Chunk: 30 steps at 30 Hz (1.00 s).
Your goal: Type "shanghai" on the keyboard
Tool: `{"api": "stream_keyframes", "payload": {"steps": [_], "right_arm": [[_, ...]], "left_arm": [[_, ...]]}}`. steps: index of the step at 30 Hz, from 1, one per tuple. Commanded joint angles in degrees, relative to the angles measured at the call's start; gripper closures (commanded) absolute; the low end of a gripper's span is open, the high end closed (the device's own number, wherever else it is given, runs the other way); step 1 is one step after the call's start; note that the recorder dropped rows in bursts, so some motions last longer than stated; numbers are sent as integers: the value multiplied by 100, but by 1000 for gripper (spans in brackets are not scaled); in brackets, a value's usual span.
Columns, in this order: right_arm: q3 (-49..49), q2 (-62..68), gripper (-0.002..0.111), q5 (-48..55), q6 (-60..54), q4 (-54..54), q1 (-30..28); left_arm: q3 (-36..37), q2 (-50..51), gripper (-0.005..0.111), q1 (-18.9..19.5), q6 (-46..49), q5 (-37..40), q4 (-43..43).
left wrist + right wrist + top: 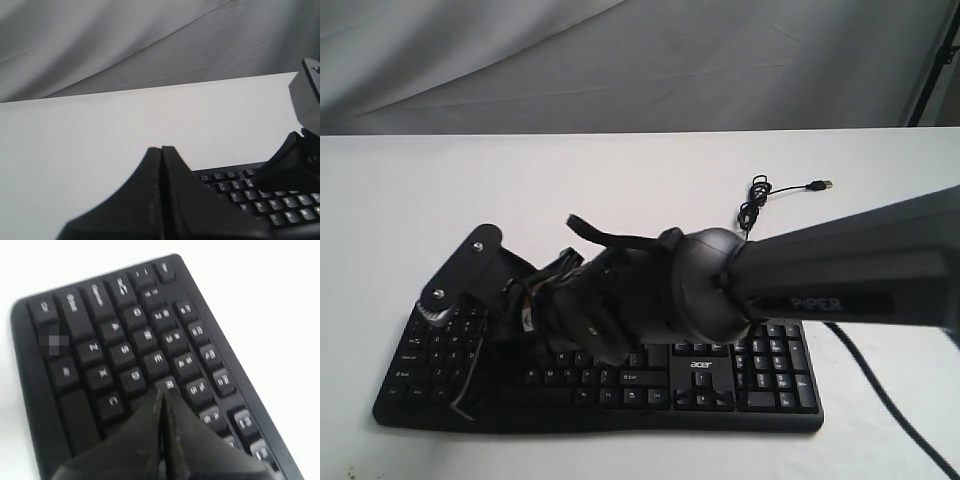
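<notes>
Bench bears the keyboard, long axis across the exterior view; the right arm crosses over its middle, hiding keys. USB cable coils behind its number-pad end. Jaws of right gripper, above its letter keys, and left gripper, at its other end, are pressed together, empty.

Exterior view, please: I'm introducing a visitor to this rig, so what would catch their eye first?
The big black right arm marked PIPER, reaching from the right across the keyboard. Its shut right gripper points at the left-hand letter keys. A coiled USB cable lies on the white table behind.
</notes>
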Motion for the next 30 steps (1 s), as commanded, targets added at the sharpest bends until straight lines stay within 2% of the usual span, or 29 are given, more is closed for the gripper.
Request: {"api": "stream_keyframes", "payload": {"steps": [1, 5, 10, 30], "right_arm": [[-772, 350, 108, 430, -42, -21, 190], [-1602, 839, 108, 892, -77, -43, 292], [-2122, 1196, 108, 1150, -77, -43, 302], [-2162, 1405, 108, 863, -129, -43, 302]], "left_arm": [[25, -20, 107, -23, -16, -27, 4], [25, -20, 107, -23, -16, -27, 4], [25, -20, 107, -23, -16, -27, 4], [25, -20, 107, -23, -16, -27, 4]]}}
